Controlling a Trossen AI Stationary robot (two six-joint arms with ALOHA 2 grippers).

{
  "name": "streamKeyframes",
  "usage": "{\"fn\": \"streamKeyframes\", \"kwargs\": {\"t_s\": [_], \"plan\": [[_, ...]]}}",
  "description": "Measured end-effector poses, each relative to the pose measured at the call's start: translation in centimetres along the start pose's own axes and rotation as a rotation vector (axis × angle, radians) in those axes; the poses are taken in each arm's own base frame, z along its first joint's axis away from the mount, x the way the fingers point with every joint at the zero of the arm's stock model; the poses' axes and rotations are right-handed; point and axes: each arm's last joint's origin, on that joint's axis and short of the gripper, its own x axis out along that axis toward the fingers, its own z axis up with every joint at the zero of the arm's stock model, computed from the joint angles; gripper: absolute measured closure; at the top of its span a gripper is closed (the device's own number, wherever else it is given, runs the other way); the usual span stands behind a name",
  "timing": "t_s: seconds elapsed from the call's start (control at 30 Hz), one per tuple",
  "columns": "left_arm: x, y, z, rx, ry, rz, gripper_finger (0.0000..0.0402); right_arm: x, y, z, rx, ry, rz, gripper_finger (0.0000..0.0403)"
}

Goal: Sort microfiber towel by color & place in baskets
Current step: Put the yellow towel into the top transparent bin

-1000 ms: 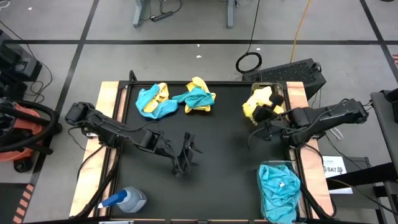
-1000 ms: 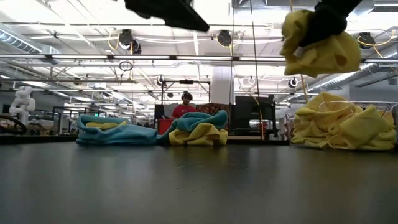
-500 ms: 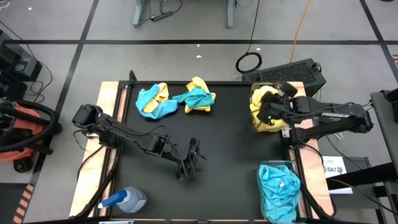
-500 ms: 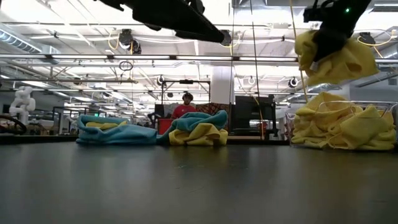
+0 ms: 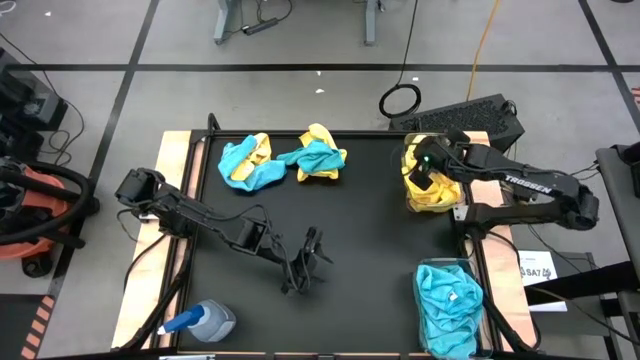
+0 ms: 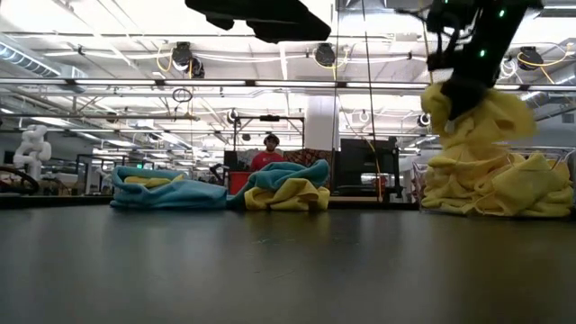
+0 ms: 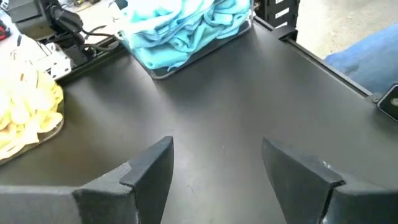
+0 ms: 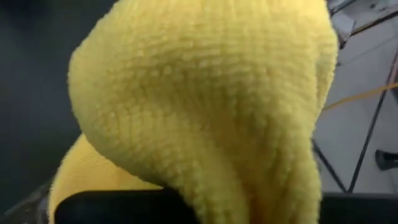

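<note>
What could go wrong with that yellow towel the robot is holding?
The right gripper is shut on a yellow towel above the yellow basket, whose pile is already heaped high. A dropped towel might slide off or hang over the rim. It might also cling to the fingers.

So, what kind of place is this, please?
Probably a large robotics lab or workshop. The low view shows a high ceiling with exposed pipes and lamps, a white humanoid figure far off, and a person among benches; cables lie on the concrete floor.
</note>
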Motion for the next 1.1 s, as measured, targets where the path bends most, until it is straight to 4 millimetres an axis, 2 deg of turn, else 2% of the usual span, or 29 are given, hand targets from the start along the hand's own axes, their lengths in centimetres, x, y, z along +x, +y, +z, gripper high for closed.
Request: {"fn": "streamKeyframes", "kwargs": {"t_s": [0.43, 0.6, 0.77, 0.9, 1.1], "plan": [[0.0, -0.5, 0.1, 0.008, -0.003, -0.012, 0.0152, 7.8, -1.6, -2.6, 0.180, 0.061, 0.134, 0.0399], [0.0, -0.5, 0.1, 0.008, -0.003, -0.012, 0.0152, 10.6, -1.4, -3.6, 0.206, 0.170, 0.183, 0.0399], [0.0, -0.5, 0.1, 0.009, -0.003, -0.012, 0.0153, 12.9, -0.7, -3.7, 0.197, 0.249, 0.227, 0.0399], [0.0, -0.5, 0.1, 0.009, -0.003, -0.012, 0.0153, 14.1, -0.2, -3.8, 0.171, 0.296, 0.230, 0.0399], [0.0, -0.5, 0.1, 0.009, -0.002, -0.012, 0.0153, 13.9, -0.4, -3.7, 0.176, 0.275, 0.236, 0.0390]]}}
